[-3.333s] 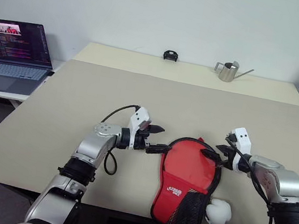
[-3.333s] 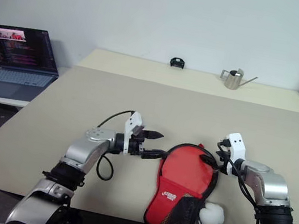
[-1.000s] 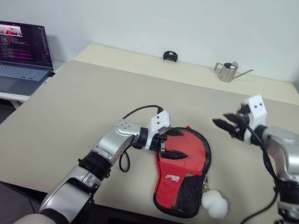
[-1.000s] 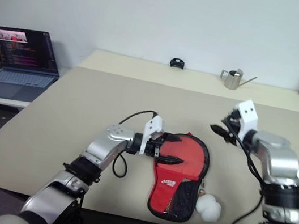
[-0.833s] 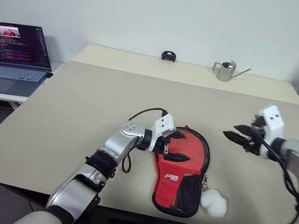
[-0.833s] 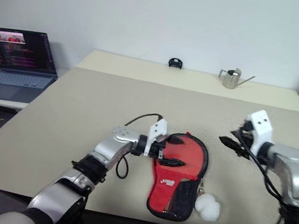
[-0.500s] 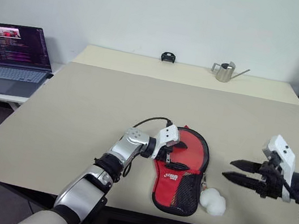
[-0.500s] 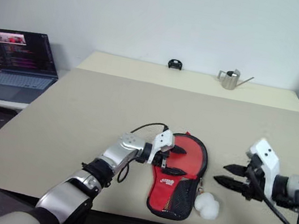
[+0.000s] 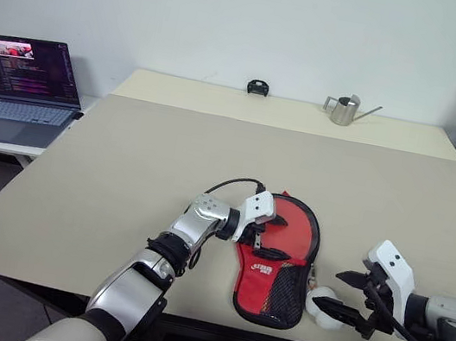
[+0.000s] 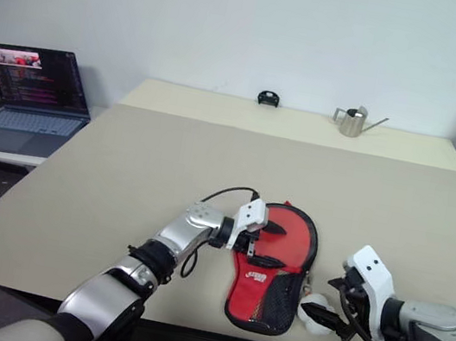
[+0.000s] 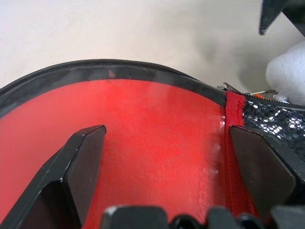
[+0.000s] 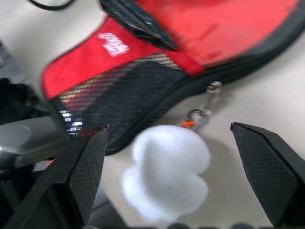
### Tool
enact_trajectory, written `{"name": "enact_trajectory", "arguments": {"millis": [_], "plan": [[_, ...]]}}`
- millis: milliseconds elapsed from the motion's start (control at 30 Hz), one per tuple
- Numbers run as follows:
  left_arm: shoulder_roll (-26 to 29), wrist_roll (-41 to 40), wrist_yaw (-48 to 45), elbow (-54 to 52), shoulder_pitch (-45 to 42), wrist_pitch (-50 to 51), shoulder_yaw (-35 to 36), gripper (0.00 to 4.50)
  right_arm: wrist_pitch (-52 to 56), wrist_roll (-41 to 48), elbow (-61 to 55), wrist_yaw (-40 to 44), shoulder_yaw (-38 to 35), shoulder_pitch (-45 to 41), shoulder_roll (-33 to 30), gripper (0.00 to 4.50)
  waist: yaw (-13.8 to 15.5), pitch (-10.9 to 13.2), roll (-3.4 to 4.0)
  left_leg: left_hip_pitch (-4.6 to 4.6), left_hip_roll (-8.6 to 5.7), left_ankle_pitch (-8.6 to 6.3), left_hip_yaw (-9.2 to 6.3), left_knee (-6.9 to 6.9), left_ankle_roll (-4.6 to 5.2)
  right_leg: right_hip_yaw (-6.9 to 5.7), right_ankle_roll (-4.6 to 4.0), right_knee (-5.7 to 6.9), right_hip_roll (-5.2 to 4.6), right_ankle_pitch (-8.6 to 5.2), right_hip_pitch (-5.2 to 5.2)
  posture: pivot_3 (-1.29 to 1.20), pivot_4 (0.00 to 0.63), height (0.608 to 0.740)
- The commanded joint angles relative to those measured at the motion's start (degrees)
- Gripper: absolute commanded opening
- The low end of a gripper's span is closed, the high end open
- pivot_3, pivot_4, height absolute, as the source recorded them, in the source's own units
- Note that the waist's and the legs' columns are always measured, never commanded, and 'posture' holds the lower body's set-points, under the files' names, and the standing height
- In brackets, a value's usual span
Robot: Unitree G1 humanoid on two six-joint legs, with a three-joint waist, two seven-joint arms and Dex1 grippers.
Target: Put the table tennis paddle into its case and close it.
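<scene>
Silver arms — black pincers [image 9: 267,236]

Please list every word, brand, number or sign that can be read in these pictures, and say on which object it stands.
White logo on the red side of the case: too small and blurred to read.
Text on the laptop screen: too small to read.
No other writing can be made out.

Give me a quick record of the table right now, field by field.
case: red side up, not zipped shut, flat near the table's front edge
left gripper: open, over the case's round part
right gripper: open, beside the white fluffy charm
white fluffy charm: on the table by the case's narrow end
far edge: small metal watering can, small black object
side desk: open laptop
</scene>
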Motion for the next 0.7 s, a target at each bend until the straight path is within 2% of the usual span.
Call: {"name": "enact_trajectory", "arguments": {"millis": [33,367,467,700], "plan": [[-0.4,0.6,0.0,0.5,-0.6,-0.9,0.5,4.50,-2.5,-1.2,-0.4,-1.9,1.9,2.0,1.0,4.48,0.0,0.0,0.00,0.00,0.00,0.00,0.00,0.00,0.00,0.00,0.00,0.00,0.00,0.00,0.00,0.00,0.150,0.740],[-0.5,0.8,0.2,1.1,-0.8,-1.4,0.7,4.50,-4.6,-3.0,0.9,-5.2,6.0,3.2,3.2,4.48,0.0,0.0,0.00,0.03,-0.01,0.00,0.01,0.00,0.00,0.01,0.00,0.01,0.03,0.00,0.02,0.00,0.150,0.740],[-0.5,0.9,0.4,1.4,-0.9,-1.5,0.8,4.50,-5.1,-3.4,1.2,-6.0,6.3,2.8,3.3,3.88,0.0,0.0,0.00,0.02,-0.01,0.00,0.00,0.01,0.00,0.00,0.00,0.00,0.04,0.00,0.02,0.00,0.150,0.740],[-1.0,1.9,0.8,3.0,-1.3,-2.9,0.3,4.50,-7.0,-4.4,0.9,-4.3,7.0,3.0,0.5,1.42,0.0,0.0,0.00,0.03,-0.02,0.00,0.00,0.01,0.01,0.00,0.01,0.01,0.04,0.00,0.04,0.00,0.150,0.740]]}}
